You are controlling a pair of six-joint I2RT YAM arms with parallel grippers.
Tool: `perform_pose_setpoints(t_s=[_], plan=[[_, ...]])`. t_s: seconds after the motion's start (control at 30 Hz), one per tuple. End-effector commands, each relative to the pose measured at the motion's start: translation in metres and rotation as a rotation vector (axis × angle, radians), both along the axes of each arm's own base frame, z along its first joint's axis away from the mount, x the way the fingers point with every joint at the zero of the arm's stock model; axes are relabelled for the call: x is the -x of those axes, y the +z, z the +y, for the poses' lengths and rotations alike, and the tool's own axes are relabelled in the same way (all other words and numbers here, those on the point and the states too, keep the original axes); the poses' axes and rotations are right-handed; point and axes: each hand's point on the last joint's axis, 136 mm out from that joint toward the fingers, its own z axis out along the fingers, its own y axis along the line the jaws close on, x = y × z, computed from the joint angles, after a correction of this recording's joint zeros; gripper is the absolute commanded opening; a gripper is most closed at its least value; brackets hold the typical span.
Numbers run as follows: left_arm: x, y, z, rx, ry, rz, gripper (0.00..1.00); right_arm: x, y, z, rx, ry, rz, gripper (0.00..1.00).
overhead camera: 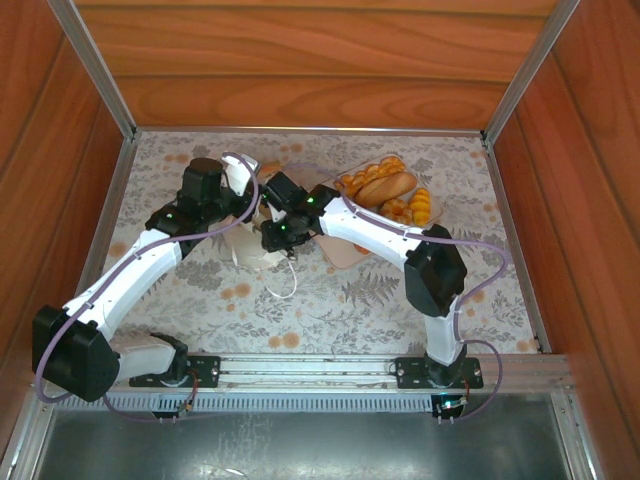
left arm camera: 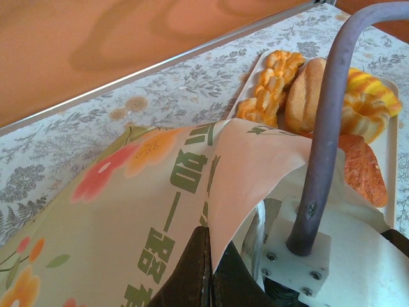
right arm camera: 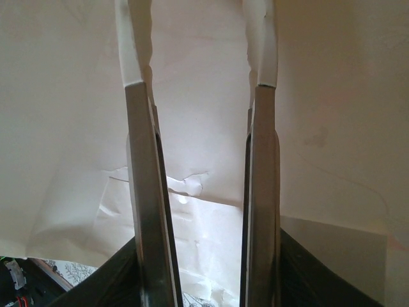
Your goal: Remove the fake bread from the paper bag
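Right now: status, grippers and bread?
Left gripper shut on white paper carrier bag. Right gripper open inside bag, empty. Glossy toy pastries on beige tray.

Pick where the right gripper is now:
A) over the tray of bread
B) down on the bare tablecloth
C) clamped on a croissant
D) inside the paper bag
D: in the right wrist view the right gripper is surrounded by the white inner walls of the paper bag, its jaws apart with nothing between them.

Green Chinese-style chars run sideways on the paper bag (left arm camera: 128, 211), partly hidden, not legible.
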Motion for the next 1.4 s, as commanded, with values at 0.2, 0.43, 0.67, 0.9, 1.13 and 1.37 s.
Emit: perform_pose_setpoints(t_s=[0.2, 0.43, 0.67, 0.9, 1.13, 1.37], plan=[[-0.006, 0.036, -0.006, 0.061, 0.008, -0.083, 0.0, 0.013, 0.008, 0.001, -0.054, 0.055, -0.022, 0.46], [0.005, 0.035, -0.019, 0.085, -0.072, -0.063, 0.0, 0.001, -0.002, -0.003, 0.003, 0.024, -0.039, 0.49], [0.017, 0.028, -0.022, 0.077, -0.118, -0.035, 0.0, -0.011, -0.01, 0.0, 0.031, -0.004, -0.052, 0.51], [0.023, 0.026, -0.026, 0.081, -0.155, -0.019, 0.0, -0.015, -0.014, 0.011, 0.012, 0.029, -0.07, 0.52], [0.023, 0.025, -0.031, 0.088, -0.177, -0.008, 0.0, -0.015, -0.019, 0.019, -0.026, 0.088, -0.094, 0.52], [0.022, 0.023, -0.031, 0.085, -0.177, -0.001, 0.0, -0.02, -0.029, 0.013, 0.014, 0.061, -0.108, 0.33]])
